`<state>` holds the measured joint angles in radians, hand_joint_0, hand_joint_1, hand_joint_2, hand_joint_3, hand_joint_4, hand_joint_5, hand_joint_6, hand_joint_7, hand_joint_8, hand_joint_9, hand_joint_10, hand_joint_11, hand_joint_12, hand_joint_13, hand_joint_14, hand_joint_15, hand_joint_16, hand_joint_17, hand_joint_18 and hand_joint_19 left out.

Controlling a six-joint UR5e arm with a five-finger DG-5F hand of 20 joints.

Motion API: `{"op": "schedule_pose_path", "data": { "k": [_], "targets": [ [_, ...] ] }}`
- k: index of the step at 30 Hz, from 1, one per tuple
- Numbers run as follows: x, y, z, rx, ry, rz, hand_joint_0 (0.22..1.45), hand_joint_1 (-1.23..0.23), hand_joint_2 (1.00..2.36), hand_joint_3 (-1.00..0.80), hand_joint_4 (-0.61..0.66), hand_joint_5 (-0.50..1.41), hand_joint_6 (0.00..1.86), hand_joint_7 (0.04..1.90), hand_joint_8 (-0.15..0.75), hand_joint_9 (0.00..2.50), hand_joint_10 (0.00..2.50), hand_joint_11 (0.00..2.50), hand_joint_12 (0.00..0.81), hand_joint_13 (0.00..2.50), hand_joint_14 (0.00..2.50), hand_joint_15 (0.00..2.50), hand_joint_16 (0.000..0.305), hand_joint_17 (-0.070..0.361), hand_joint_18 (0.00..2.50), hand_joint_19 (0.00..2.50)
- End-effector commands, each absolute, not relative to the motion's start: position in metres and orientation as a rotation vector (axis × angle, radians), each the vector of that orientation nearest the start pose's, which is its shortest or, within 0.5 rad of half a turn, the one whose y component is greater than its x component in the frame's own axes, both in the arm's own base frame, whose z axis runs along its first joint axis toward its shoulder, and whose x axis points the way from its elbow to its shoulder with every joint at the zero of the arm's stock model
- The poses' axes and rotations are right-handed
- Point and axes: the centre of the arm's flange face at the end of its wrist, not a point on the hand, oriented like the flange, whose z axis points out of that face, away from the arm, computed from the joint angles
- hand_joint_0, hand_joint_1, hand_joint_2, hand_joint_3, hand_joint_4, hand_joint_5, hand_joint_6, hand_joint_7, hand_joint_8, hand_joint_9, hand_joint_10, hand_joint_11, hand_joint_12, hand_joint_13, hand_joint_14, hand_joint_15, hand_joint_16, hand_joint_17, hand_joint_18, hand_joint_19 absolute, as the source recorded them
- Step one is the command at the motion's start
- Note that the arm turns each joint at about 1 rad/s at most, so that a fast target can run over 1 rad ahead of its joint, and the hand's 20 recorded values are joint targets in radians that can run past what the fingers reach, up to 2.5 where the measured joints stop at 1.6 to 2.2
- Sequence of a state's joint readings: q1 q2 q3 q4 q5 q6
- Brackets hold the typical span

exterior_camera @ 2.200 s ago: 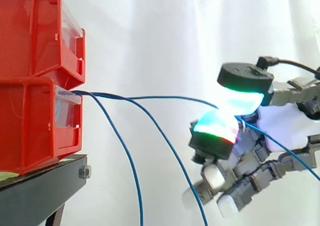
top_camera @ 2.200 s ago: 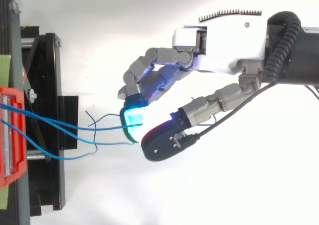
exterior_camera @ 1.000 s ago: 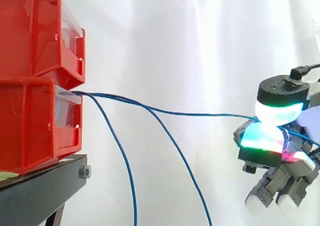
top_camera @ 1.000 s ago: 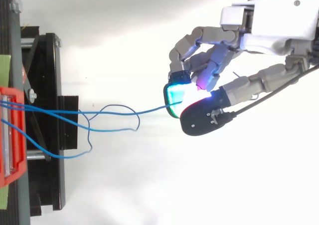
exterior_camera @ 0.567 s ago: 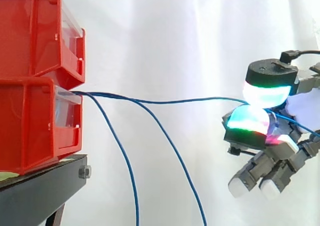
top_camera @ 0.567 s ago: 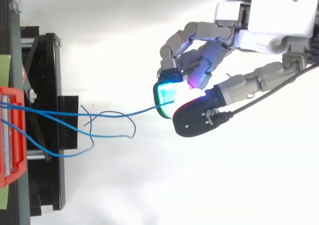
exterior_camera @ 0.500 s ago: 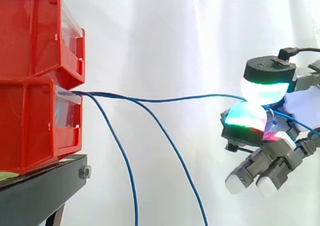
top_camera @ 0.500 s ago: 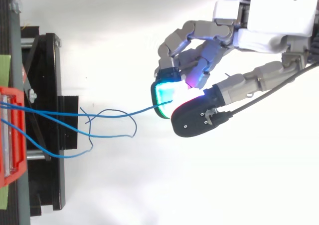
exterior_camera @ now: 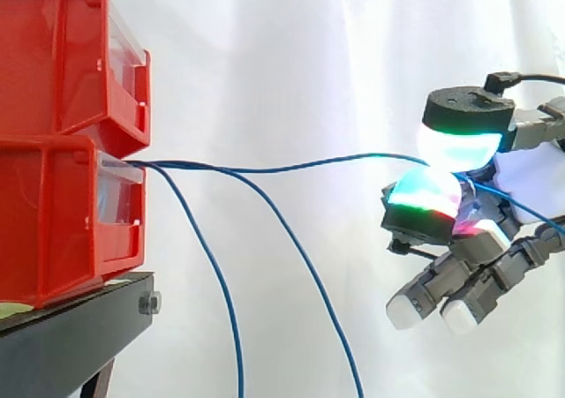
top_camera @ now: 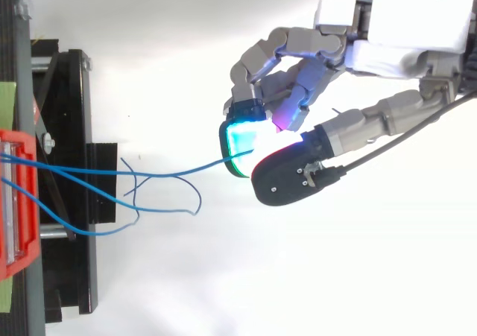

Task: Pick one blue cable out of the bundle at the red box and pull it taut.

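Well away from the lower red box point(exterior_camera: 53, 213), the hand point(top_camera: 387, 49) pinches one blue cable point(top_camera: 186, 172) between its thumb and a glowing fingertip. That cable runs from the box in a gentle curve, and two loose cables point(exterior_camera: 227, 301) droop below it.

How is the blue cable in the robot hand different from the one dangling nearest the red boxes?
The pinched thin blue cable runs nearly level to the robot hand; the dangling blue cable droops down. The pinched cable is gripped; the dangling cable hangs free. Both leave the lower red box.
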<state>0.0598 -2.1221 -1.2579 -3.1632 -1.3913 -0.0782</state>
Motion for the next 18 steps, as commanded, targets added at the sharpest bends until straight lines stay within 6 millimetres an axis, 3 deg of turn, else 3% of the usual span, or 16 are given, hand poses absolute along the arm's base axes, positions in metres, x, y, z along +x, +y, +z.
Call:
{"op": "schedule_pose_path", "data": {
  "k": [1,18],
  "targets": [
    [0.6806,-0.1106,0.3108,1.363,1.363,0.913,0.61,-0.81,1.02,-0.1,0.05,-0.11,0.89,1.11,0.385,1.05,0.01,0.86,0.36,0.51,0.01,0.17,0.053,0.12,0.6,0.21],
    [0.6808,-0.1106,0.3098,1.364,1.364,0.912,0.61,-0.81,1.02,-0.1,0.04,-0.12,0.89,1.11,0.379,1.03,0.01,0.84,0.359,0.5,0.01,0.16,0.053,0.119,0.59,0.21]
  ]
}}
